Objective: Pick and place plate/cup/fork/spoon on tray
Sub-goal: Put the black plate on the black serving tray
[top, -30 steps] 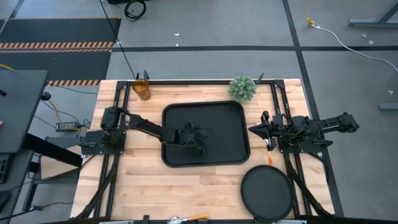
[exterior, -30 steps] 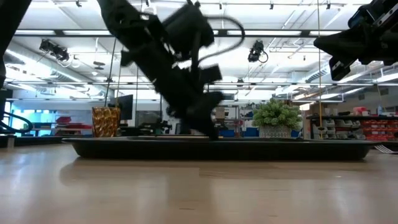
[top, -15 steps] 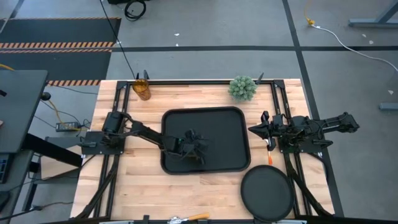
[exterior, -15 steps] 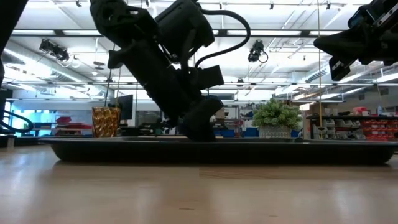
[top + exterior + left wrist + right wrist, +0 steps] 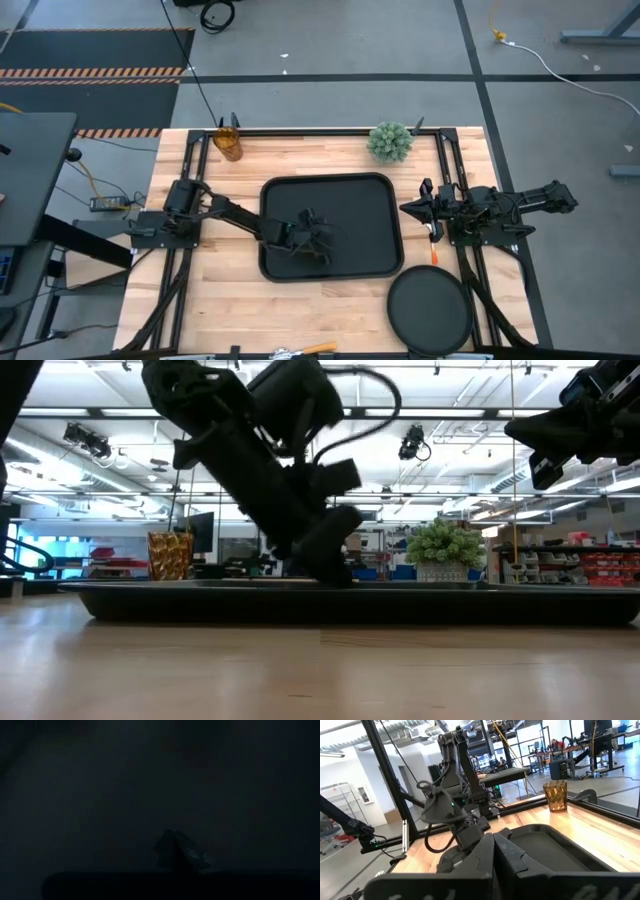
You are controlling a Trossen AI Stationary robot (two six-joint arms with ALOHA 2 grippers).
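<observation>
The black tray [image 5: 370, 200] lies flat mid-table. My left gripper [image 5: 322, 243] is shut, its tips down on the tray's floor left of centre; the low view shows it [image 5: 335, 572] slanting down into the tray. The amber cup [image 5: 228, 144] stands at the far left corner. The round plate [image 5: 430, 308] lies flat at the near right. One orange-handled utensil [image 5: 434, 250] lies under my right arm and another [image 5: 308, 349] at the near edge; fork or spoon, I cannot tell. My right gripper [image 5: 405, 208] hovers shut and level at the table's right. My left gripper presses its shut fingertips [image 5: 338, 574] down on the tray's floor [image 5: 345, 250], left of the tray's middle. The fingers come slanting down from the table's left. The tray stays flat on the table. The left wrist view is dark and shows only a fingertip [image 5: 177, 852].
A spiky green plant [image 5: 390, 142] stands beyond the tray's far right corner. Black frame rails [image 5: 450, 170] run along both sides of the table. Bare wood shows between the tray and the near edge, left of the plate.
My left gripper, still shut, has moved toward the table's near edge. The tray has slid with it along the table toward the near edge, staying flat. In the low view its rim now reaches farther left and right.
</observation>
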